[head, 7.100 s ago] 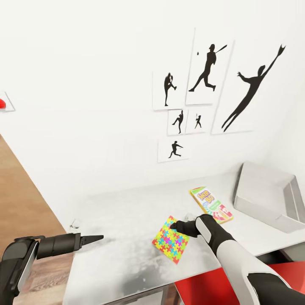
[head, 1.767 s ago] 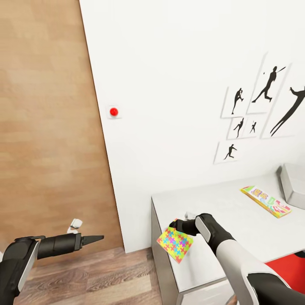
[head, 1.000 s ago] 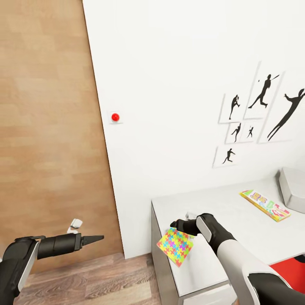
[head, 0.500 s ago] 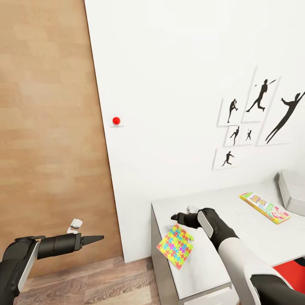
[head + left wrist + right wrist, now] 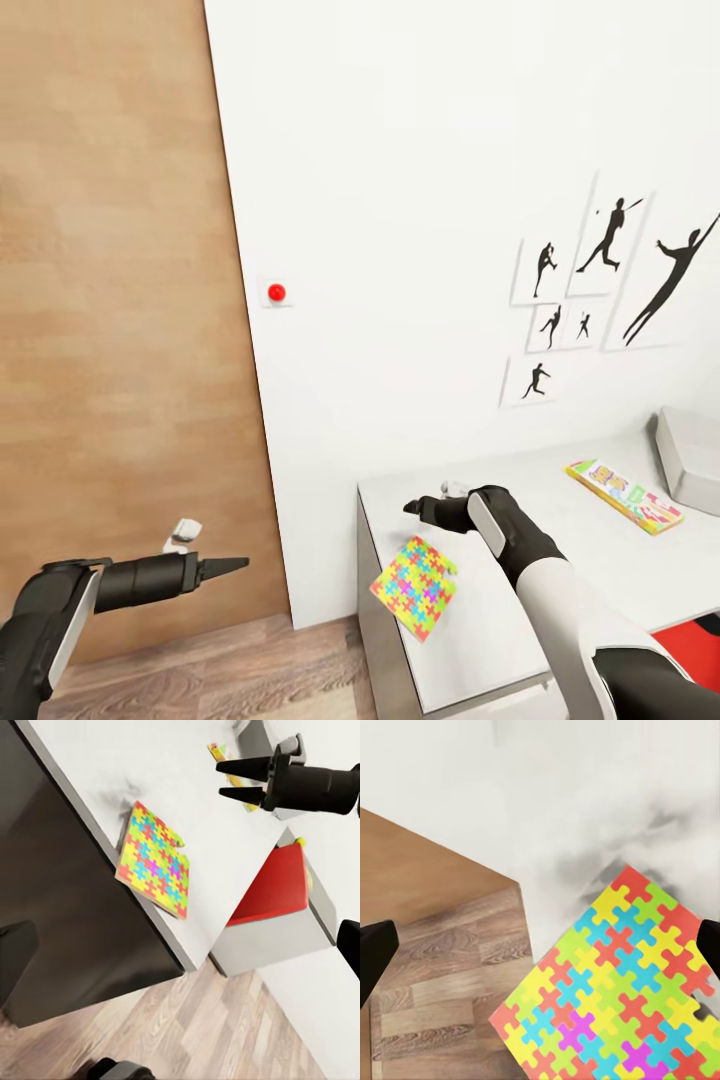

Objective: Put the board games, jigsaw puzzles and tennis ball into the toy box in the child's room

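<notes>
I am holding my right gripper (image 5: 418,508) just above the pale grey mottled tabletop (image 5: 560,580), its fingers spread wide with nothing between them. The thin flat jigsaw sheet of bright yellow, pink, green and blue interlocking pieces (image 5: 414,586) is lying flat on the tabletop near its end edge, just below my right gripper and apart from it; in the right wrist view the jigsaw sheet (image 5: 615,982) is sitting between the two dark fingertips at the frame's sides. Farther along the tabletop from the jigsaw sheet, the flat printed green, white and red game box (image 5: 623,495) is lying, and beyond it the pale grey tray-like toy box (image 5: 690,460) is resting. My left gripper (image 5: 228,567) is hovering over the wooden floor (image 5: 250,670), well apart from the tabletop, its fingers parted and empty.
</notes>
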Tool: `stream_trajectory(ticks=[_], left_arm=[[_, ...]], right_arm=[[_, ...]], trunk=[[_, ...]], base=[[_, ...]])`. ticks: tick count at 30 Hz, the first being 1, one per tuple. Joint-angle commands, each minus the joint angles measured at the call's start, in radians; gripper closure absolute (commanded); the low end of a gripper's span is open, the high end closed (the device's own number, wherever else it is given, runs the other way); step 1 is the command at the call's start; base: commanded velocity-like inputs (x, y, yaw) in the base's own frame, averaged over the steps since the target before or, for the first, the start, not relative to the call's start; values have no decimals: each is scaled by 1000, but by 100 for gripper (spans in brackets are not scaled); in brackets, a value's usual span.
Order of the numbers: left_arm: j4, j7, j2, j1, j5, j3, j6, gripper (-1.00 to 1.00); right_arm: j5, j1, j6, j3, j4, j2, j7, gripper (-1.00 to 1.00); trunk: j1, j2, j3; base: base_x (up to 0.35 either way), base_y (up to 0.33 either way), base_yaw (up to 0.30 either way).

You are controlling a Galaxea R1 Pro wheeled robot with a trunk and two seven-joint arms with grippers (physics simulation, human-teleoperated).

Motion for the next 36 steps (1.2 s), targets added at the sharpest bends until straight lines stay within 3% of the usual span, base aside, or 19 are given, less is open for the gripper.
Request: stream_trajectory(ticks=[1,4,9,10,14,15,25,30,36], left_arm=[[1,15,-5,-1,-1,0,11,-100],[3,61,-18,-1,0,0,13,-100],[49,261,-79,-17,1,-1,14,-100],[84,314,-96,-36,2,-1,13,-100],[191,392,-118,-85,2,-1,4,-100],[256,416,-124,-112,2,-1,-5,-100],[507,463,-135,-221,0,-1,-97,-100],[559,487,-137,-241,2,0,-113,-100],[582,528,-140,-248,8,1,-121,-100]], right_arm=[[3,0,3,-1,-1,0,5,-100],[3,0,2,-1,-2,0,10,-100],[3,0,-2,-2,-5,-3,71,-100],[3,0,-3,-2,-5,-4,99,-100],[3,0,-3,-3,-6,-14,156,-100],[3,1,-2,-3,-6,-22,181,-100],[0,1,6,-4,-6,-51,267,-100],[-1,1,11,-11,-5,-56,308,-100],[1,1,27,-48,-5,-58,367,-100]], trunk=[[0,-1,1],[0,-1,6],[0,-1,14],[0,-1,16],[0,-1,22],[0,-1,24],[0,-1,40],[0,-1,46],[0,-1,49]], base=[[0,0,0],[0,0,0],[0,0,0],[0,0,0],[0,0,0],[0,0,0],[0,0,0],[0,0,0],[0,0,0]])
